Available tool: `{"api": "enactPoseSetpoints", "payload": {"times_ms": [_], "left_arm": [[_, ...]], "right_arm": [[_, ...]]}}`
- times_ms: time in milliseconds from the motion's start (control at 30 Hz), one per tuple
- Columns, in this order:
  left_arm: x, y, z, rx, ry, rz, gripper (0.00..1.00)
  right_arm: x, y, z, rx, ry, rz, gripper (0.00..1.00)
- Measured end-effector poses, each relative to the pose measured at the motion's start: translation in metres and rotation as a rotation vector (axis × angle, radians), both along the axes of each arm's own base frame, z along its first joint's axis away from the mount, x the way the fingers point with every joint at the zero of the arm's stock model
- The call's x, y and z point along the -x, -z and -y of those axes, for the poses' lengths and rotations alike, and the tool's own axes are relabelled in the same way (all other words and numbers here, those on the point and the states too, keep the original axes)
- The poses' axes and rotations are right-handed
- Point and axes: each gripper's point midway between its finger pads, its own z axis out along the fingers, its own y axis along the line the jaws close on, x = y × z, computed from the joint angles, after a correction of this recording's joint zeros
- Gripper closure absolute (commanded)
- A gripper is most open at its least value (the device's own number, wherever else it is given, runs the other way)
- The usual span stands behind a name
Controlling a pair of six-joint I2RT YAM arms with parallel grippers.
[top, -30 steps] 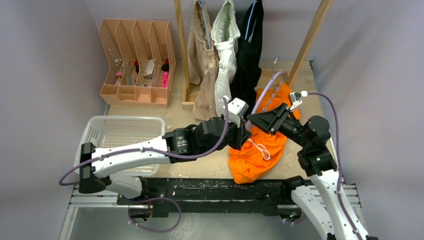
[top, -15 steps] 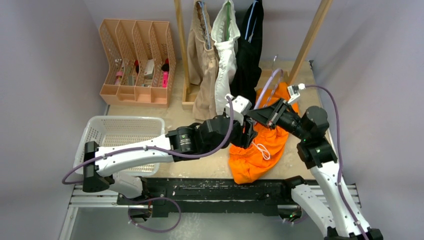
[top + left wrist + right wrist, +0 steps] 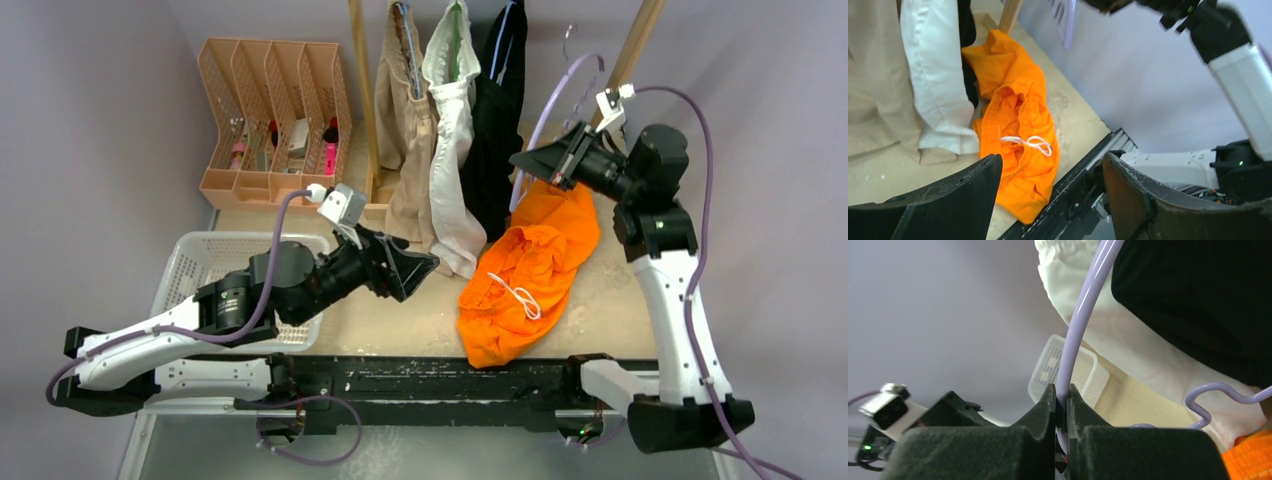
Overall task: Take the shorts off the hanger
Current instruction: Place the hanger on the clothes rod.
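- The orange shorts (image 3: 525, 275) lay in a crumpled heap on the table (image 3: 610, 290), white drawstring uppermost, free of any hanger.
- The right claw (image 3: 1062, 395) was raised beside the slanted wooden rack post (image 3: 630, 50). Its jaws were pinched tight on the thin wire of a bare lavender hanger (image 3: 1068, 360).
- The left claw (image 3: 1050, 167) hovered high between the white basket (image 3: 200, 250) and the orange shorts. Its jaws stood wide apart, holding and touching nothing.
- Three more pairs hung on the rack behind: beige shorts (image 3: 405, 130), white shorts (image 3: 452, 130) and black shorts (image 3: 500, 110).
- Judged from this, the orange pair was done, and the step in hand was disposing of its empty hanger.
- The next move probably called for the right claw to park or drop the hanger clear of the cloth. One claw would then need to reach for the next hanging pair. The black pair hung nearest the right arm.
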Motion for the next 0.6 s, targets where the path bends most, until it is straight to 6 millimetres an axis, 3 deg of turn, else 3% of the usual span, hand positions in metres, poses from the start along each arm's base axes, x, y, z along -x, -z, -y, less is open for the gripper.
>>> {"api": "enactPoseSetpoints", "payload": {"times_ms": [133, 300, 467, 600], "left_arm": [[0.002, 0.035, -0.007, -0.058, -0.015, -0.055, 0.26], [0.001, 0.078, 0.008, -0.166, -0.014, -0.123, 0.26], [0.003, 0.105, 0.028, -0.233, 0.018, -0.167, 0.26], [0.006, 0.120, 0.039, -0.247, 0.046, -0.193, 0.26]], "right_arm": [[-0.019, -0.021, 0.000, -0.025, -0.035, 0.013, 1.00], [-0.032, -0.043, -0.001, -0.155, -0.083, -0.010, 1.00], [-0.046, -0.062, 0.001, -0.244, -0.093, -0.037, 1.00], [-0.057, -0.090, 0.003, -0.284, -0.095, -0.023, 1.00]]}}
